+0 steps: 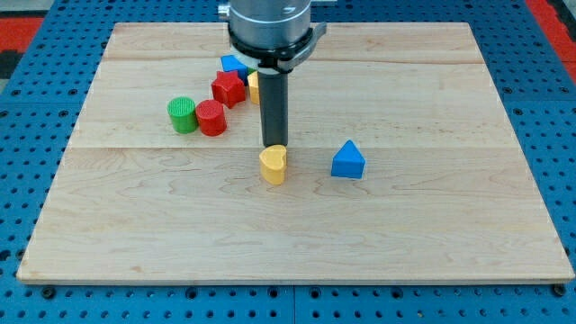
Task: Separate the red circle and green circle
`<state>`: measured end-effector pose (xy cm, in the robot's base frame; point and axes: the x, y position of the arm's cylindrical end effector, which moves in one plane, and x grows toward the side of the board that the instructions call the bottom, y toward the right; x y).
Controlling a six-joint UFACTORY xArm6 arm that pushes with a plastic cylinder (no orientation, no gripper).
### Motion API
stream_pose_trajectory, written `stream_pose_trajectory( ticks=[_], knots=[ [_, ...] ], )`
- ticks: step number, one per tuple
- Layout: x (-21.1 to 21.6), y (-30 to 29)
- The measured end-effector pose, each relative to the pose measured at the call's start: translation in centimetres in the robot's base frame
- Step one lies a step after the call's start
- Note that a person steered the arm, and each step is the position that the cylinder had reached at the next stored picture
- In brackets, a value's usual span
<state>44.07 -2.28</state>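
The red circle (211, 118) and the green circle (182, 114) stand side by side and touch, at the view's left of the wooden board (405, 225). The green one is on the left. My tip (273, 144) is to the right of the red circle, apart from it, and sits just at the top edge of a yellow heart-shaped block (274, 165).
A red star-like block (229, 88) sits up and right of the red circle. A blue block (234, 65) and a yellow block (255, 86) lie behind it, partly hidden by the rod. A blue triangle (347, 161) lies right of the yellow heart.
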Motion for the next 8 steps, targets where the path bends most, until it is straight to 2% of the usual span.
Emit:
stream_pose_trajectory(
  ticks=[1,3,4,5,6,7,8],
  knots=[
    [-2.2,1.4],
    [-3.1,-4.6],
    [-6.4,-5.8],
    [-5.9,-10.6],
    [-3.5,-12.5],
    [-4.1,-13.3],
    [-5.6,-17.2]
  ],
)
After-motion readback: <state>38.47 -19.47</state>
